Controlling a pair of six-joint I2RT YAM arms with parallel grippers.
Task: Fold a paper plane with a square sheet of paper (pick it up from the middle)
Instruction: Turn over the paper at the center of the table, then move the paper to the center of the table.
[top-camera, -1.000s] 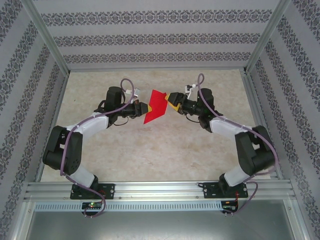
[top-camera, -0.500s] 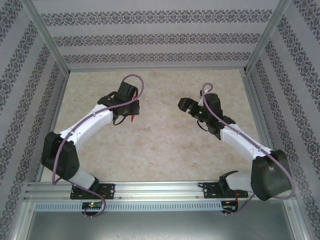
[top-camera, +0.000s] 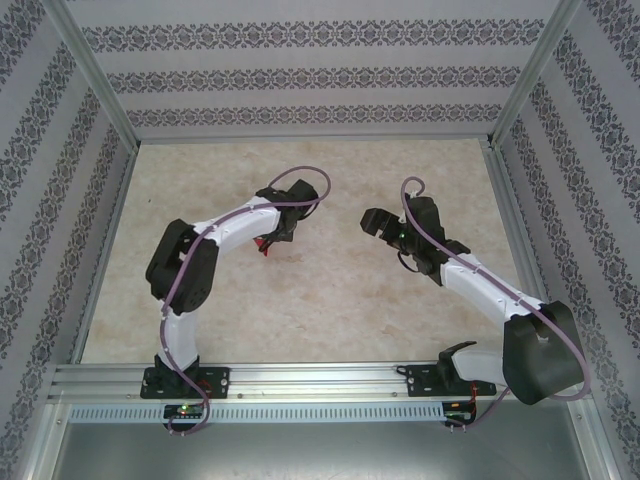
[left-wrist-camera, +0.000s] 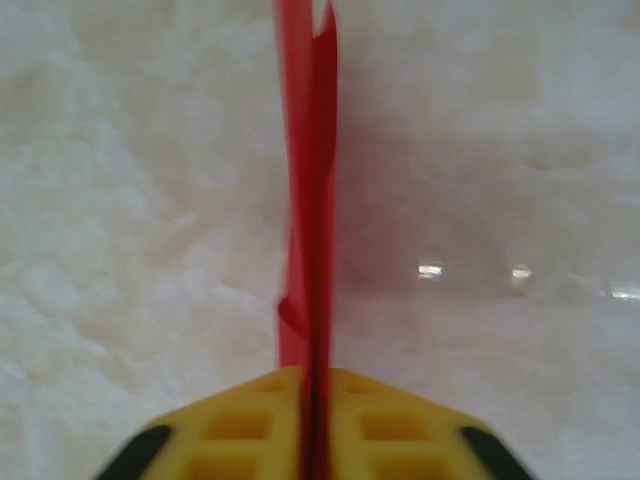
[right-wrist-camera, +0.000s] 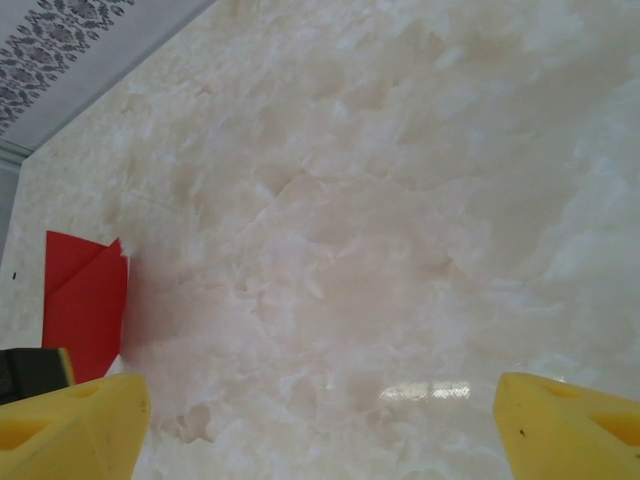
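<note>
The paper plane (left-wrist-camera: 308, 200), bright red and folded flat, stands edge-on up the frame's centre, its layers parting slightly at the top.

Red paper (top-camera: 264, 243) mostly hidden under L arm (top-camera: 232, 218); top cropped at wrist cam.

Right hand (right-wrist-camera: 320, 425) spread wide; red paper (right-wrist-camera: 85, 300), seemingly folded, at left.

Lab robot cell: alu frame (top-camera: 320, 377), patterned walls (top-camera: 300, 78)
</note>
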